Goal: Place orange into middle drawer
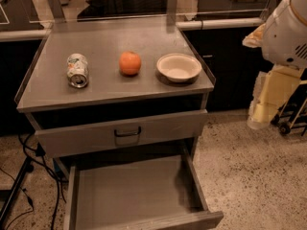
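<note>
The orange [130, 63] sits on the grey cabinet top [110, 87], between a can and a bowl. Below, the middle drawer [134, 190] is pulled wide open, and its flat grey inside holds nothing. My gripper [261, 109] hangs at the right edge of the camera view, a cream-coloured piece under the white arm [288, 32]. It is well to the right of the cabinet, off the counter and far from the orange. Nothing is seen in it.
A white-and-green can [77, 70] lies on its side left of the orange. A cream bowl [178, 67] stands to its right. The upper drawer front [127, 132] with a black loop handle sticks out slightly. Cables [29, 176] trail on the floor at the left.
</note>
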`<move>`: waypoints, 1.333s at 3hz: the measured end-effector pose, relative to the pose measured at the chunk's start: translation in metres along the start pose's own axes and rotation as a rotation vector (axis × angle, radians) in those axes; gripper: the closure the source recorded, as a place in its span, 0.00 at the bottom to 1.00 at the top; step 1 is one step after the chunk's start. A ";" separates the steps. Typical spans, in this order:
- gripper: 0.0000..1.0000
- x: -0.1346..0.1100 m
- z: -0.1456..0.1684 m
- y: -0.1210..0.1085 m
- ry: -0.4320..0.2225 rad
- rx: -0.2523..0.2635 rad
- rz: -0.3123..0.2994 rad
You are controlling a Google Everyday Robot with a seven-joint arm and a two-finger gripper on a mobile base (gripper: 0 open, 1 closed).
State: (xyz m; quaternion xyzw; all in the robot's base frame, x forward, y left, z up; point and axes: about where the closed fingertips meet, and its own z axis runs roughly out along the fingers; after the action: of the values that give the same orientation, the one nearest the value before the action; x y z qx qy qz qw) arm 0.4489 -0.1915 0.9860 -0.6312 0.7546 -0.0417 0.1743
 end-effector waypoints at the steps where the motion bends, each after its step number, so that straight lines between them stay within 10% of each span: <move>1: 0.00 -0.019 -0.005 0.000 -0.033 0.001 -0.056; 3: 0.00 -0.025 0.015 -0.021 -0.037 0.025 0.016; 4: 0.00 -0.039 0.051 -0.080 -0.017 0.025 0.041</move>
State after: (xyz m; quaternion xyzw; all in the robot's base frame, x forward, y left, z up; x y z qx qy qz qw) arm 0.5457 -0.1613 0.9687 -0.6138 0.7652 -0.0421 0.1895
